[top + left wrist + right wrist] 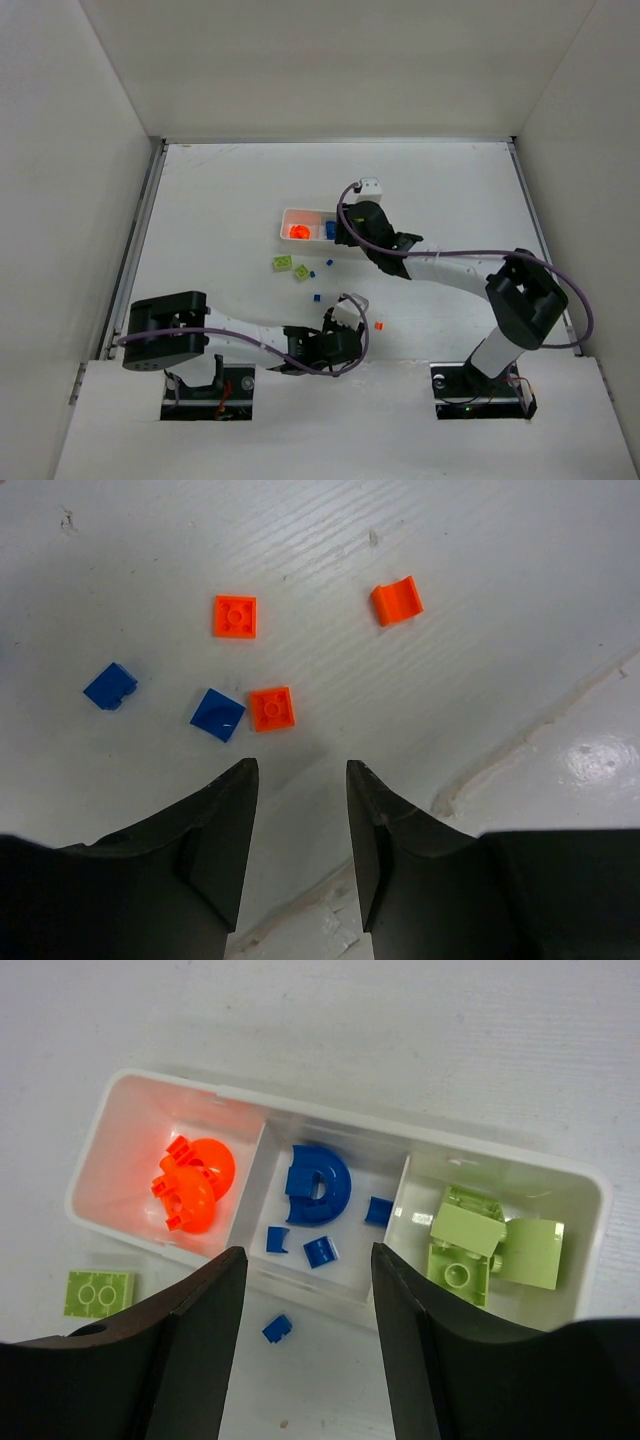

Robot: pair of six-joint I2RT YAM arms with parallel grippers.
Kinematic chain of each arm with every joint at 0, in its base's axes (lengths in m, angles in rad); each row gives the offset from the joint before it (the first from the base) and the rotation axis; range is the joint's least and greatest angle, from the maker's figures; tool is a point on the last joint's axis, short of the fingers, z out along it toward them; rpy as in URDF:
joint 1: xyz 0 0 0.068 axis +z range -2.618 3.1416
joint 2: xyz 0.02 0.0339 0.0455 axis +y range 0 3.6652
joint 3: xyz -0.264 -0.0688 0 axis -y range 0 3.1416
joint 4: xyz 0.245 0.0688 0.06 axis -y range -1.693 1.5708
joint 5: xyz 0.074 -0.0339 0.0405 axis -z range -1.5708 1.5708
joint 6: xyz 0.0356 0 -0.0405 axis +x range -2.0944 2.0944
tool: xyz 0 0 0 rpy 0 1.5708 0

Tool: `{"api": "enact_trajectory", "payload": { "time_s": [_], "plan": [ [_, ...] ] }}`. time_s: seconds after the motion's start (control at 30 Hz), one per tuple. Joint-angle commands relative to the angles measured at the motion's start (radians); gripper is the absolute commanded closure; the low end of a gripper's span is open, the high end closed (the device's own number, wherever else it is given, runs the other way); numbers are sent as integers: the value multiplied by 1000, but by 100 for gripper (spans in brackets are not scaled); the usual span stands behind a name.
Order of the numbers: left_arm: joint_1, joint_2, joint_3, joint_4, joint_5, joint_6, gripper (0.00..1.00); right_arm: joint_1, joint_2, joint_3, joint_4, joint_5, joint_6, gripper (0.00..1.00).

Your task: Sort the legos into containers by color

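The white tray (345, 1120) holds orange legos (190, 1185), blue legos (318, 1185) and lime-green legos (480, 1240), one color per compartment; right gripper (305, 1260) and left gripper (300, 770) gape empty.

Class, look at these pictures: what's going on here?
A colour sort is under way. The right gripper hangs open and empty over the white tray, whose three compartments hold orange pieces, blue pieces and green pieces separately. The left gripper, also open, hovers beside loose orange bricks and loose blue bricks on the table. Two green plates lie outside too.
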Motion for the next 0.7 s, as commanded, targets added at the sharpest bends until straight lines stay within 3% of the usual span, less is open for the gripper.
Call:
{"api": "enact_trajectory", "payload": {
  "time_s": [0.0,0.23,0.47,0.67],
  "plan": [
    [18,32,42,6,-1,-10,62,-6,-66,-35,63,9,2,42],
    [52,101,61,31,-5,-10,62,-22,-167,-104,69,5,16,43],
    [60,112,70,19,-16,-12,69,-47,-218,-150,86,-5,24,43],
    [54,141,91,-17,-48,-7,65,-56,-258,-172,86,-10,33,43]
  ]
}}
